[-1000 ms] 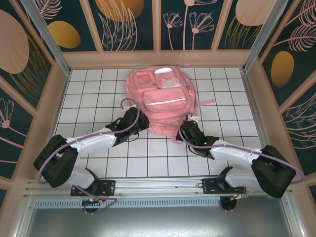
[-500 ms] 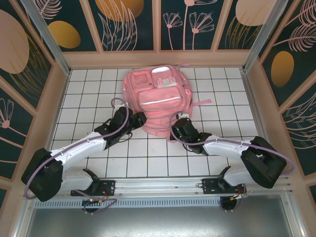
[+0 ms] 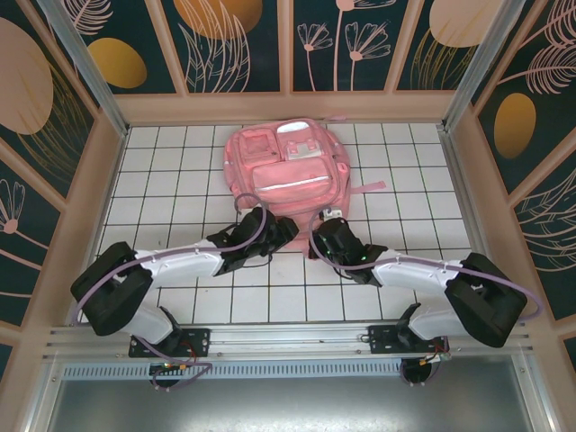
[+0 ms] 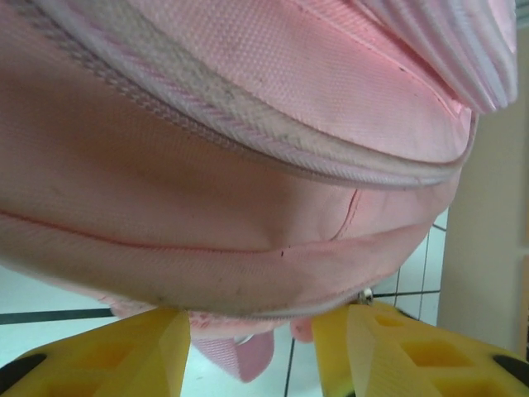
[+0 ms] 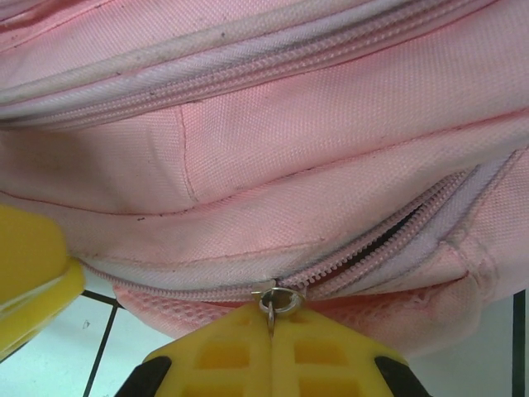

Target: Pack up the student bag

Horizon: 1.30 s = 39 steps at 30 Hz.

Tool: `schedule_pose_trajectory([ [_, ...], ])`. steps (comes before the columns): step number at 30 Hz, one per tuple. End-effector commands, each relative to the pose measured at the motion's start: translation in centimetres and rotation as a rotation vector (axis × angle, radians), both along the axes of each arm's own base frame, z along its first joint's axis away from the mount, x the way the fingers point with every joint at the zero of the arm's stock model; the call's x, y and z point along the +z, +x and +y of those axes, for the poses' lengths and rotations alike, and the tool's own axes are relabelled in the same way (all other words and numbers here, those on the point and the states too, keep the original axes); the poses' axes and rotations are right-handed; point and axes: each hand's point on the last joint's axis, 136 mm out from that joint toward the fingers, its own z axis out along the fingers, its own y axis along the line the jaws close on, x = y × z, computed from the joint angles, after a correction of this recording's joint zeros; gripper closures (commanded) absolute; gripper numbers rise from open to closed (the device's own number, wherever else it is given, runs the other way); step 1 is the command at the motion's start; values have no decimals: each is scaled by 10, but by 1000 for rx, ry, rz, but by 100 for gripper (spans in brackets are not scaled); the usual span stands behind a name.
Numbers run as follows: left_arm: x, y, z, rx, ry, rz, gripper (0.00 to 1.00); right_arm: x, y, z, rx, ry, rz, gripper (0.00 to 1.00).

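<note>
The bag (image 3: 288,171) lies flat on the far middle of the white tiled table (image 3: 171,171), front side up and its near end towards the arms. It is soft pink fabric with several zipped front pockets, a pale stripe (image 3: 290,191) across the largest one, and a strap (image 3: 369,187) trailing out on the right. Up close the weave is coarse and a little grubby along the seams and piping. The right gripper (image 5: 273,318) has its yellow fingers pressed together on the zip pull (image 5: 279,299), whose small metal ring sits just above the fingertips. To the right of the pull the zip gapes a short way, showing a dark slit (image 5: 388,240); what lies inside cannot be made out. The left gripper (image 4: 250,331) stands with its fingers well apart under the bag's near edge, gripping nothing, and a pink tab (image 4: 240,354) hangs down in the gap. Both of its fingers are cut off by the bottom of the left wrist view. From above, the wrists cover the fingertips and part of the bag's near edge. A yellow shape (image 5: 29,273) at the left of the right wrist view is cut off, and I cannot tell what it is.
</note>
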Motion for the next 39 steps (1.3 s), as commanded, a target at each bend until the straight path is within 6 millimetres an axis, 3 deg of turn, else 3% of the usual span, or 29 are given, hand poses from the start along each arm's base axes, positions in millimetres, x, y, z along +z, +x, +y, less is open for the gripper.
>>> schedule_pose_trajectory([
  [1,17,14,-22,48,-131,15,45,15,2,5,11,36,-60,100],
  [5,3,16,-30,53,-118,59,43,13,3,1,-2,24,-63,100],
  [7,-5,16,-28,68,-104,70,49,13,3,2,-1,26,-65,100],
  [11,-8,19,-15,104,-50,54,98,11,6,-2,-11,14,-64,100],
  [12,-7,19,-10,115,-28,47,100,12,8,-3,-15,15,-63,100],
  [17,4,16,28,183,59,-12,100,8,14,-11,-37,1,-55,100],
  [23,-1,8,78,252,93,-17,100,8,20,-17,-53,-16,-47,100],
  [31,8,2,133,315,174,-75,100,-5,31,-30,-82,-51,-7,100],
  [39,15,1,157,316,236,-111,100,-17,45,-42,-116,-95,18,100],
])
